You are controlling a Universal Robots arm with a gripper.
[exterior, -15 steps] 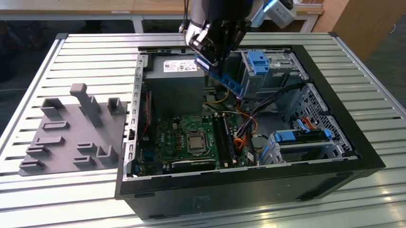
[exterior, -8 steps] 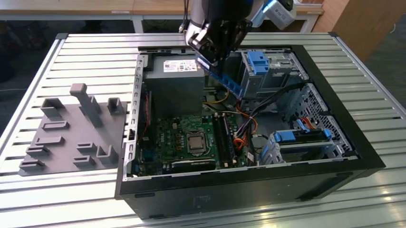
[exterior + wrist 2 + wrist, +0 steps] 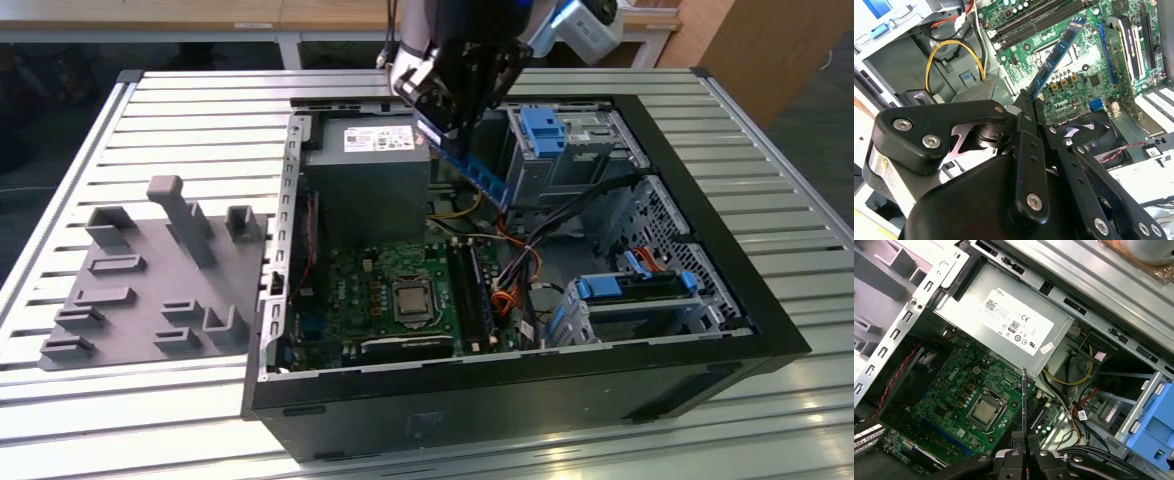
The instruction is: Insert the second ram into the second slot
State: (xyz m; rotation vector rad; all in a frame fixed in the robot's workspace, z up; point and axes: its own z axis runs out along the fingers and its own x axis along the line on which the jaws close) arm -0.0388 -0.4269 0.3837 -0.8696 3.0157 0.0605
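Second ram (image 3: 481,180) is clamped near its middle by the gripper (image 3: 451,135) and hangs tilted in the air, upper centre of the exterior view, over the open computer case (image 3: 754,300). Its lower end points down toward the motherboard (image 3: 360,290), clear of it. The power supply (image 3: 367,180) sits just to the exterior view's left. A grey tray (image 3: 147,270) lies well apart, farther left.

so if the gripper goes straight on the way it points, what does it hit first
Likely the motherboard beside the CPU socket, reached first by the second ram held in the gripper; depth is unclear.
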